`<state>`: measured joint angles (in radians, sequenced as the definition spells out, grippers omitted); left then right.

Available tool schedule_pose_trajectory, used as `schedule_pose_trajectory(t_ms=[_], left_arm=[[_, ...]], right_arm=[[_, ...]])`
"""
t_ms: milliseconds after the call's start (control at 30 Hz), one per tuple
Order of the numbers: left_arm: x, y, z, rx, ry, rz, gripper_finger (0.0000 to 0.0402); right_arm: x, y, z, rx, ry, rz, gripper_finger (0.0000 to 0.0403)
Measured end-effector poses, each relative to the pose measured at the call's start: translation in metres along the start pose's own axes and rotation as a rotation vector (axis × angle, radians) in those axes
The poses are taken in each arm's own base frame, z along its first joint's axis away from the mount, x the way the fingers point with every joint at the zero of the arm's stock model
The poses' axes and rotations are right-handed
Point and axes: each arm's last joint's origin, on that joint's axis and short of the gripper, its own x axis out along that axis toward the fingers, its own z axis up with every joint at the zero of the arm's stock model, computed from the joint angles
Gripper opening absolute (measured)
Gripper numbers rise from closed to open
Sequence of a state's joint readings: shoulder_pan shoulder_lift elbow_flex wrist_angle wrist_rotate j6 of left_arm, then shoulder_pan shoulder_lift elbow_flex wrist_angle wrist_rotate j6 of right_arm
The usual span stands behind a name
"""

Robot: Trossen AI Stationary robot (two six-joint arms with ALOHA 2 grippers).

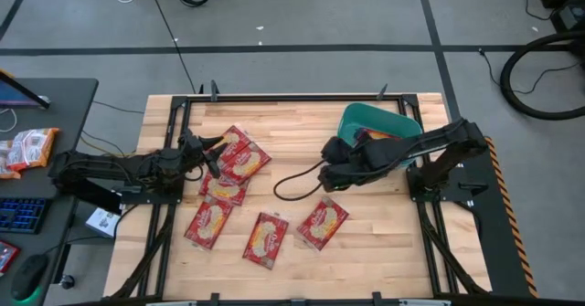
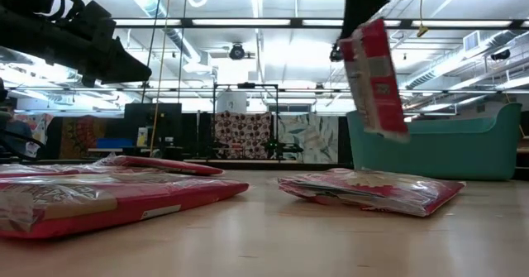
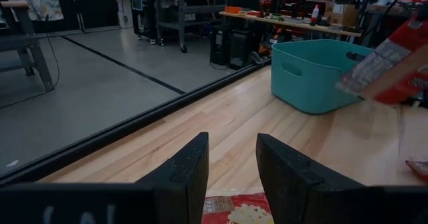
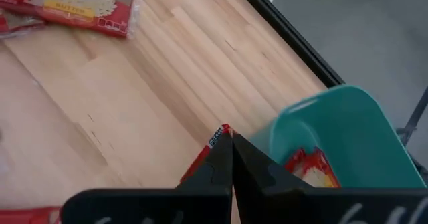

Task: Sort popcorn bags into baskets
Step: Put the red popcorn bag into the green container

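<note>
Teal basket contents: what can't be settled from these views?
- Count of bags inside the teal basket: the right arm covers it in the high view; the wall hides it in the low view; the right wrist view shows only one.
- Held popcorn bag: blurred, print unreadable.
- Left gripper: bag below cut off by the edge.

I'm seeing the basket (image 1: 402, 121) sitting at two o'clock on the desk (image 1: 366, 242), one popcorn bag (image 4: 314, 170) lying inside; six popcorn bags (image 1: 265, 237) are lying from nine to six o'clock.
</note>
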<state>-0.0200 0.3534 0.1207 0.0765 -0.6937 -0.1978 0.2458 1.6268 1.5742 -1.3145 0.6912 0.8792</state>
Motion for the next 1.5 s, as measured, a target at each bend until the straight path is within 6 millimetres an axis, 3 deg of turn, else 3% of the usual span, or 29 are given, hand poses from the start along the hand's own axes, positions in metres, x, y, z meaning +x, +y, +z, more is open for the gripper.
schedule_pose_trajectory(t_ms=[300, 567, 800, 1300, 1500], left_arm=[[0.000, 0.000, 0.000, -0.001, 0.000, 0.000, 0.0130], [0.000, 0.000, 0.000, -0.001, -0.001, 0.000, 0.0130], [0.000, 0.000, 0.000, -0.001, -0.001, 0.000, 0.0130], [0.000, 0.000, 0.000, -0.001, -0.001, 0.000, 0.0130], [0.000, 0.000, 0.000, -0.001, -0.001, 0.000, 0.0130]], right_arm=[[-0.020, -0.031, -0.014, 0.059, 0.033, -0.138, 0.0005], [-0.031, -0.045, -0.013, 0.057, -0.011, -0.119, 0.0006], [-0.045, -0.073, -0.011, 0.107, -0.089, -0.111, 0.0004], [-0.017, -0.146, -0.062, 0.281, -0.036, -0.233, 0.0006], [0.001, -0.163, -0.087, 0.382, 0.100, -0.248, 0.0007]])
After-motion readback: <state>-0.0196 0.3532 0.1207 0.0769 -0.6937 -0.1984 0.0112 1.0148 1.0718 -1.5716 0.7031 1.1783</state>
